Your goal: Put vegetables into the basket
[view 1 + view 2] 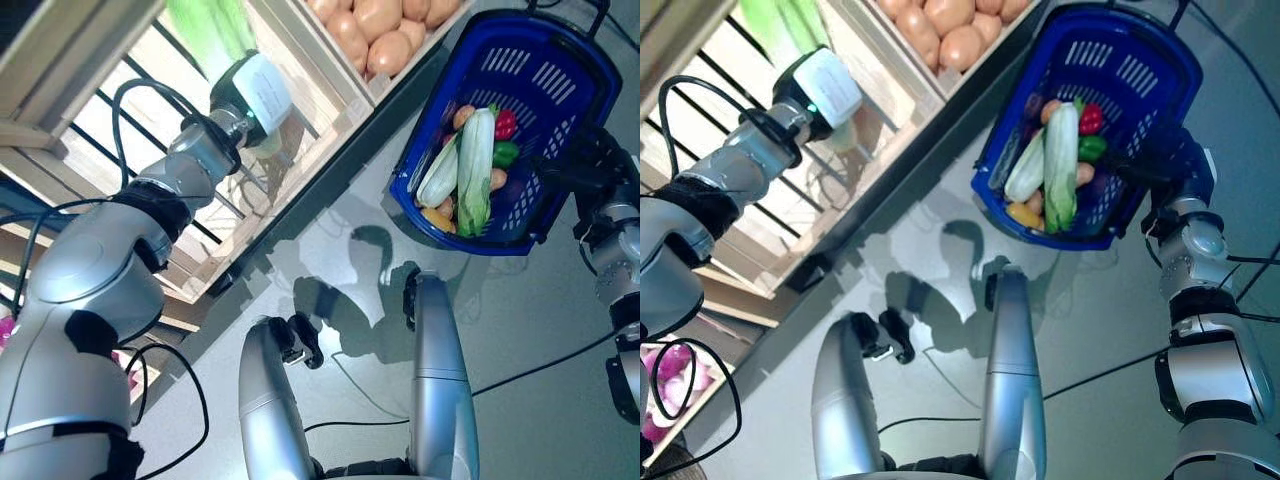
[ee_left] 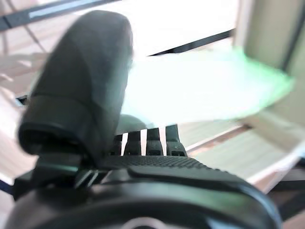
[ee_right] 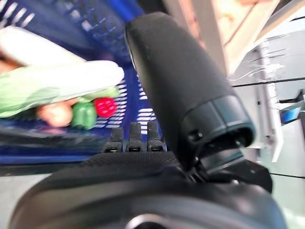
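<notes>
My left hand (image 1: 248,92) reaches into the wooden shelf (image 1: 320,95). Its thumb and fingers are open round a pale green napa cabbage (image 2: 200,90), whose leafy end (image 1: 208,25) sticks out beyond the hand. My right hand (image 1: 592,165) is open at the blue basket (image 1: 560,80), beside the shelf. In the basket lie another napa cabbage (image 1: 475,170), a white radish (image 1: 437,175), a red pepper (image 1: 506,124), a green pepper (image 1: 505,153) and other small vegetables.
A shelf compartment above the basket holds several tan potatoes (image 1: 375,25). Purple onions (image 1: 665,375) show at the lower left. The shelf's dark lower rail (image 1: 300,210) runs diagonally between the shelf and the grey floor.
</notes>
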Robot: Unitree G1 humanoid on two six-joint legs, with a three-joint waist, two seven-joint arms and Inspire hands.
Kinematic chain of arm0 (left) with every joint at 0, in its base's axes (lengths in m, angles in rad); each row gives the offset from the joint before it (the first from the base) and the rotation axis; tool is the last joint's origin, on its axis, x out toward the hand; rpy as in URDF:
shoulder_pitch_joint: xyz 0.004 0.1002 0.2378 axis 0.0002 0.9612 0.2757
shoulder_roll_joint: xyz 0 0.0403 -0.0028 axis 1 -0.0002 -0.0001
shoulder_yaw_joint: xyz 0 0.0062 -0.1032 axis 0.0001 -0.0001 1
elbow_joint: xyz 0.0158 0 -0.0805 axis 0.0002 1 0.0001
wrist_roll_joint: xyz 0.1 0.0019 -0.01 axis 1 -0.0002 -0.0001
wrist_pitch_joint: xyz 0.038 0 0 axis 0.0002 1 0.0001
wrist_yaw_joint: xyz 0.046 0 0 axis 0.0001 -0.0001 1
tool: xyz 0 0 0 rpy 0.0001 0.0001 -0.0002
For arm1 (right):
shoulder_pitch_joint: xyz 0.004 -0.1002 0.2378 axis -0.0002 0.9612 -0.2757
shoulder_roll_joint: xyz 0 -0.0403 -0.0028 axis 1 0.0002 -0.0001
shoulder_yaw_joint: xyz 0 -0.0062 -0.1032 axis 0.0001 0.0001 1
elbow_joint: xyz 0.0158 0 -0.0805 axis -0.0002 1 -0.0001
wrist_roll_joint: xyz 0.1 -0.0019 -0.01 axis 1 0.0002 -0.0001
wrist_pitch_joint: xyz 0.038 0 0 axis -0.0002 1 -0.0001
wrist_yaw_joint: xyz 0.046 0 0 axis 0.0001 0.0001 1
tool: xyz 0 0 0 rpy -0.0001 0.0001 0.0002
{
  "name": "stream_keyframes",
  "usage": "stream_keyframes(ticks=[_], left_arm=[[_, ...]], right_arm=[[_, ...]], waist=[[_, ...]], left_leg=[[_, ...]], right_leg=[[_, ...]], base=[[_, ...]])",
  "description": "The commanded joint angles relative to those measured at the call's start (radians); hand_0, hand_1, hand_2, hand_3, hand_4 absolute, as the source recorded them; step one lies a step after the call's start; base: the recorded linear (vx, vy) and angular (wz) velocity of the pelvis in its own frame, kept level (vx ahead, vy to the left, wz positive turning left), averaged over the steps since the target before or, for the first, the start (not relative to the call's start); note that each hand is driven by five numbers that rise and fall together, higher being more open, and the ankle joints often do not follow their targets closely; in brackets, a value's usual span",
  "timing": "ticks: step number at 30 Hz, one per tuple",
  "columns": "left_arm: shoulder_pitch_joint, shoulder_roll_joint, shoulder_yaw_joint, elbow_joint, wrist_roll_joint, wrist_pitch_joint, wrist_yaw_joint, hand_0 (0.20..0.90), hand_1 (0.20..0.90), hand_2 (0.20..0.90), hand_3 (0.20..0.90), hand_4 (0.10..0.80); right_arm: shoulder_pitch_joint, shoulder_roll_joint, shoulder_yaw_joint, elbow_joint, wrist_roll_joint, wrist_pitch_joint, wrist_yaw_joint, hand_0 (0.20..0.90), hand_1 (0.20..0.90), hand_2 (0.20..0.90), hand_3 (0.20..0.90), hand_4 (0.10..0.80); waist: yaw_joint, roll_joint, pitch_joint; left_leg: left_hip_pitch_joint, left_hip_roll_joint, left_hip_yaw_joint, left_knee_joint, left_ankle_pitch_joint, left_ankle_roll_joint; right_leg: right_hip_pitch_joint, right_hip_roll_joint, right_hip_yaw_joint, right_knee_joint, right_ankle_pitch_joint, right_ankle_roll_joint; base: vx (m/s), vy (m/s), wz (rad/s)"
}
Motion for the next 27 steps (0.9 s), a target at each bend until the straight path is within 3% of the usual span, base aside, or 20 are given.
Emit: stream_keyframes(ticks=[1,16,18,21,22,25,27], left_arm=[[-0.116,0.163,0.087,0.083,-0.045,0.079,0.037,0.300,0.300,0.300,0.300,0.400],[-0.057,0.187,0.113,0.013,-0.147,-0.172,0.437,0.300,0.300,0.300,0.300,0.400],[-0.039,0.193,0.147,-0.051,-0.252,-0.258,0.531,0.300,0.300,0.300,0.300,0.400],[-0.011,0.195,0.188,-0.096,-0.311,-0.347,0.569,0.300,0.300,0.300,0.300,0.400],[0.015,0.198,0.218,-0.140,-0.339,-0.408,0.581,0.300,0.300,0.300,0.300,0.400],[0.083,0.202,0.288,-0.240,-0.410,-0.472,0.594,0.300,0.300,0.300,0.300,0.400],[0.165,0.192,0.376,-0.336,-0.492,-0.524,0.577,0.300,0.300,0.300,0.300,0.400]], right_arm=[[-0.032,-0.055,-0.063,-0.100,0.019,-0.094,0.016,0.900,0.900,0.900,0.900,0.800],[0.037,0.035,-0.032,-0.117,0.026,-0.083,0.017,0.900,0.900,0.900,0.900,0.800],[0.077,0.056,-0.036,-0.139,0.037,-0.066,0.002,0.900,0.900,0.900,0.900,0.800],[0.094,0.079,-0.038,-0.147,0.039,-0.056,0.004,0.900,0.900,0.900,0.900,0.800],[0.107,0.097,-0.042,-0.161,0.033,-0.057,0.000,0.900,0.900,0.900,0.900,0.800],[0.138,0.127,-0.050,-0.211,0.029,-0.046,-0.022,0.900,0.900,0.900,0.900,0.800],[0.173,0.175,-0.060,-0.255,0.019,-0.052,-0.047,0.900,0.900,0.900,0.900,0.800]], waist=[[-0.041,0.002,-0.008],[-0.012,-0.022,-0.115],[0.004,-0.042,-0.161],[0.021,-0.058,-0.194],[0.030,-0.067,-0.214],[0.046,-0.078,-0.253],[0.060,-0.082,-0.294]], left_leg=[[0.032,0.017,-0.011,-0.099,0.034,-0.061],[0.283,0.008,0.011,-0.272,0.070,-0.039],[0.354,0.008,0.005,-0.316,0.072,-0.030],[0.409,0.000,-0.002,-0.362,0.082,-0.024],[0.441,-0.006,0.003,-0.411,0.120,-0.014],[0.520,-0.020,0.003,-0.495,0.148,-0.012],[0.598,-0.035,0.008,-0.585,0.185,-0.009]], right_leg=[[0.148,-0.063,0.013,-0.177,0.117,0.032],[0.392,-0.070,-0.034,-0.292,0.099,0.013],[0.476,-0.068,-0.061,-0.327,0.086,0.002],[0.540,-0.064,-0.084,-0.365,0.086,-0.004],[0.575,-0.060,-0.103,-0.408,0.114,-0.013],[0.659,-0.048,-0.131,-0.482,0.127,-0.015],[0.740,-0.030,-0.158,-0.570,0.149,-0.019]], base=[[-0.003,0.043,-0.03],[0.007,-0.005,-0.02],[0.090,-0.126,0.03],[0.052,-0.084,0.05],[0.043,-0.089,0.10],[0.105,-0.050,0.04],[0.183,-0.035,0.06]])
